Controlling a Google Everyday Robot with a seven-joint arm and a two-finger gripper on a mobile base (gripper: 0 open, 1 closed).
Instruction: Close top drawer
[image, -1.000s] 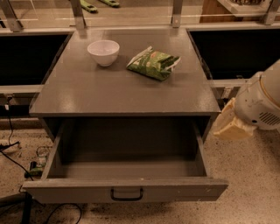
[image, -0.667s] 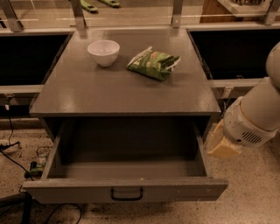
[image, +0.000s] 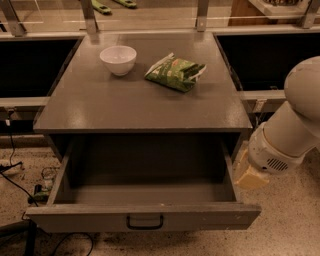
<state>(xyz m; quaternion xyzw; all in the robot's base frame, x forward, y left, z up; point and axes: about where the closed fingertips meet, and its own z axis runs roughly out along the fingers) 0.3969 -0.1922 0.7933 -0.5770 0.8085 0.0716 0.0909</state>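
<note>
The top drawer (image: 145, 214) is a wide, deep grey drawer pulled far out of the grey cabinet (image: 140, 107). Its inside looks empty. A black rectangular pull handle (image: 145, 222) sits in the middle of its front panel. My gripper (image: 249, 174) hangs from the white arm (image: 292, 130) just outside the drawer's right side wall, near its front right corner and a little above the front panel. I see no contact between gripper and drawer.
A white bowl (image: 118, 59) and a green snack bag (image: 175, 73) lie on the cabinet top. Dark open bays flank the cabinet on the left and right. Cables (image: 15, 172) lie on the speckled floor at the left.
My arm and gripper have moved down and to the left, closer to the drawer's right side. The drawer has not moved.
</note>
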